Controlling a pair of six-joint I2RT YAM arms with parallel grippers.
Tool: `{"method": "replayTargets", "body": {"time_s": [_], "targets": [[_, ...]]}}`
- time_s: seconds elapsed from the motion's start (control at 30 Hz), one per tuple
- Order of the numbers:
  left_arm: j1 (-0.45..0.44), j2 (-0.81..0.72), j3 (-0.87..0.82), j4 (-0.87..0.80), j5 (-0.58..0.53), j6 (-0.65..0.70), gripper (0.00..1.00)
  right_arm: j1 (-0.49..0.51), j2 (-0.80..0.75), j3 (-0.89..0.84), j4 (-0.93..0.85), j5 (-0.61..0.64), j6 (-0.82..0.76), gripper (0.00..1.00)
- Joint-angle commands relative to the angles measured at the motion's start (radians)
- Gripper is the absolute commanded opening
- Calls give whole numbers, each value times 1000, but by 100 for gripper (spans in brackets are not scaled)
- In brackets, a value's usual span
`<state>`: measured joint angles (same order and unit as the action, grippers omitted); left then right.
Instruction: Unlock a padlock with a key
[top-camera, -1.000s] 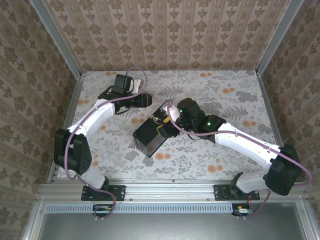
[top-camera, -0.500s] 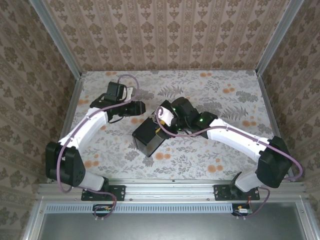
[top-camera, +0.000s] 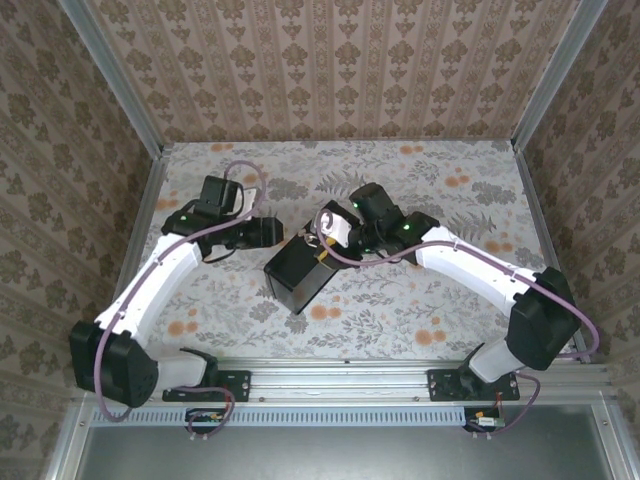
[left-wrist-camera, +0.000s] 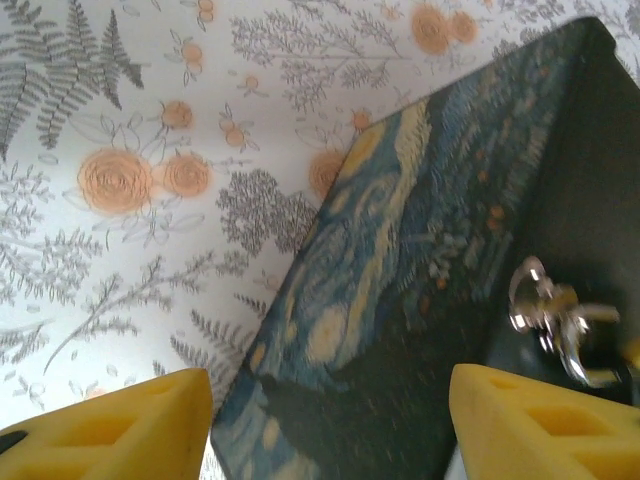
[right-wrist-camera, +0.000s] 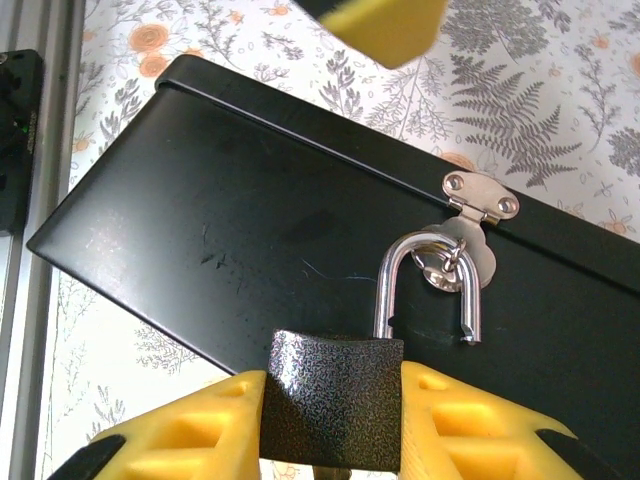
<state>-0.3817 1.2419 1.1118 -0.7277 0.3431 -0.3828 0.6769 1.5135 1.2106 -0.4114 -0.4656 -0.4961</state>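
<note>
Padlock position: the dark, grainy body is clamped between the right fingers, one yellow pad on each flank. The body fills the whole gap between them. The pads grip the body only; the shackle stands clear above them.

Shackle: one leg enters the body at its top right corner. The other leg ends free, out to the side of the body and not seated in it; a notch shows near its tip. The bow passes through the ring of the hasp, which is riveted at the edge of the box. The padlock hangs against the black face of the box.

Left fingers: set wide apart and holding nothing. In the left wrist view the blue-and-yellow painted side of the box lies between the two yellow tips, apart from both. A shiny metal fitting shows on the dark face near the right-hand tip; it is too blurred to tell which part it is.

Top view: the box lies on the table, turned at an angle. The left arm's fingers are just beside its long far left side. The right arm's fingers are over about the middle of its length, where the hasp is.
</note>
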Motion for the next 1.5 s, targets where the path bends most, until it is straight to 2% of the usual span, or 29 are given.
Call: {"method": "replayTargets", "body": {"time_s": [0.0, 0.13, 0.27, 0.4, 0.5, 0.9, 1.13, 1.27, 1.47], "targets": [[-15, -66, -15, -94, -11, -8, 65, -15, 33, 71, -73, -120, -138, 27], [-55, -87, -25, -140, -3, 4, 65, -29, 70, 122, -119, -153, -227, 26], [-58, -89, -65, -147, -9, 13, 64, -39, 86, 162, -187, -177, -320, 26], [-43, -70, -87, -128, -9, 16, 63, -43, 103, 189, -198, -227, -374, 26], [-31, -60, -96, -90, 14, 19, 57, -44, 134, 225, -236, -258, -414, 25], [13, 38, -88, -2, 99, 57, 46, -37, 193, 282, -251, -292, -502, 25], [49, 106, -60, 42, 179, 106, 33, -27, 244, 394, -394, -323, -629, 24], [101, 113, -75, 55, 238, 123, 33, -38, 284, 460, -487, -290, -720, 24], [141, 113, -71, 57, 282, 172, 33, -56, 362, 578, -653, -331, -861, 23]]}}
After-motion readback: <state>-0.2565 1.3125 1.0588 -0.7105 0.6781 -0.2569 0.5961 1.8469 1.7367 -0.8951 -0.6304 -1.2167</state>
